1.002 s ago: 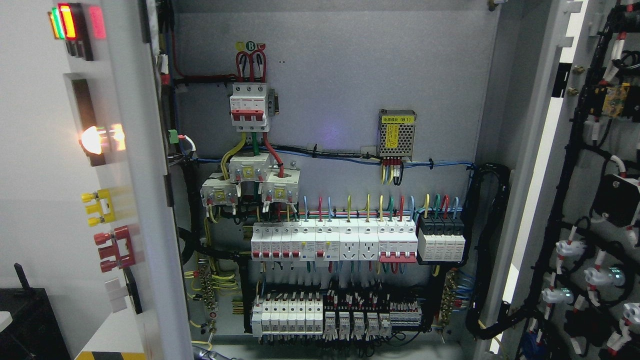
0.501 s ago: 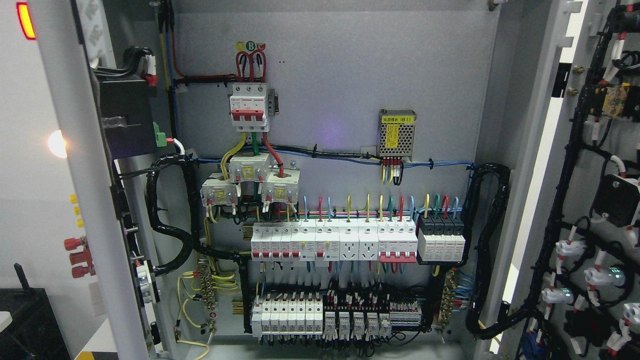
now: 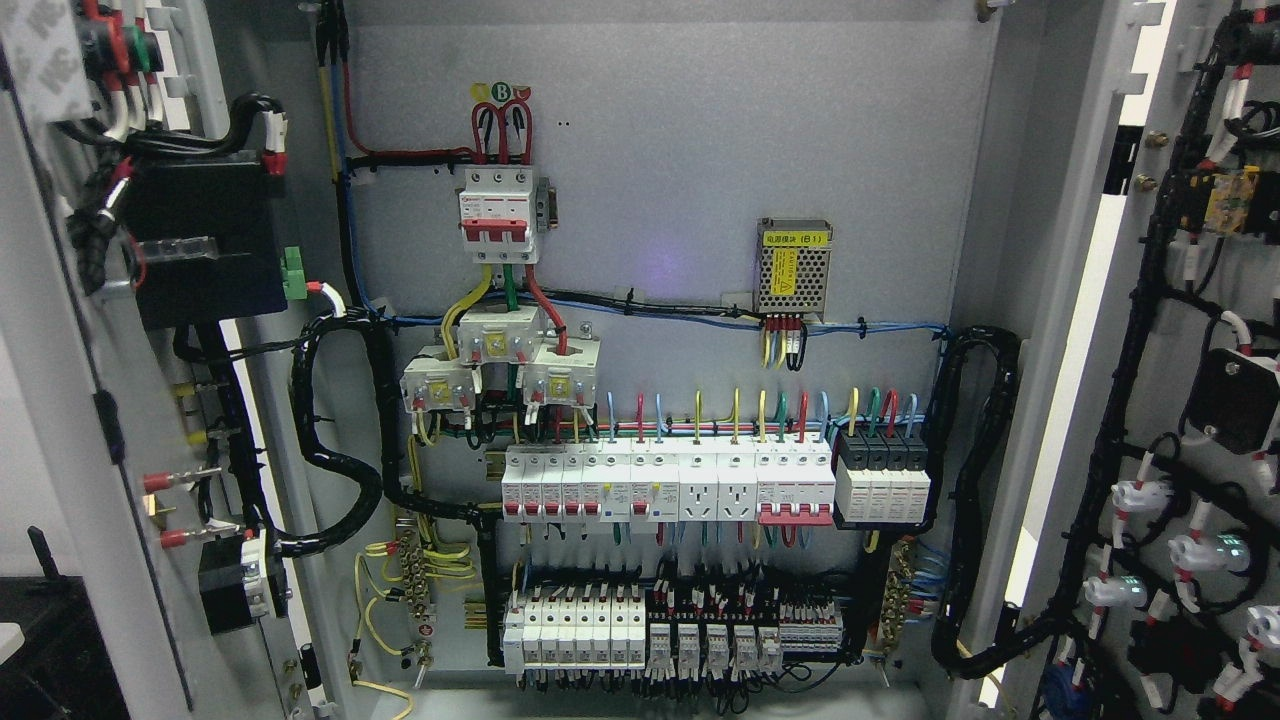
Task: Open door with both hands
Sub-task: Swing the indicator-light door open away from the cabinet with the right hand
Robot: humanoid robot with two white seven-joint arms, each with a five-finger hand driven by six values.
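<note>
An electrical cabinet stands open in front of me. Its left door [image 3: 60,420] is swung wide to the left and shows its inner face with black modules and wiring. Its right door [image 3: 1180,330] is swung wide to the right and also shows its inner side with black cable looms and white connectors. Between them the grey back panel [image 3: 680,150] carries red-and-white breakers [image 3: 497,212], a row of white breakers and sockets [image 3: 665,485] and a small metal power supply [image 3: 794,265]. Neither of my hands nor arms is in view.
A thick black cable bundle [image 3: 340,440] loops from the left door into the cabinet. Another black loom [image 3: 975,500] runs down the right side. A dark object [image 3: 50,640] sits at the lower left outside the cabinet.
The left door has swung further open to the left: its outer face with lamps and terminals has turned out of view and its inner wiring side now shows. The right door has not moved.
</note>
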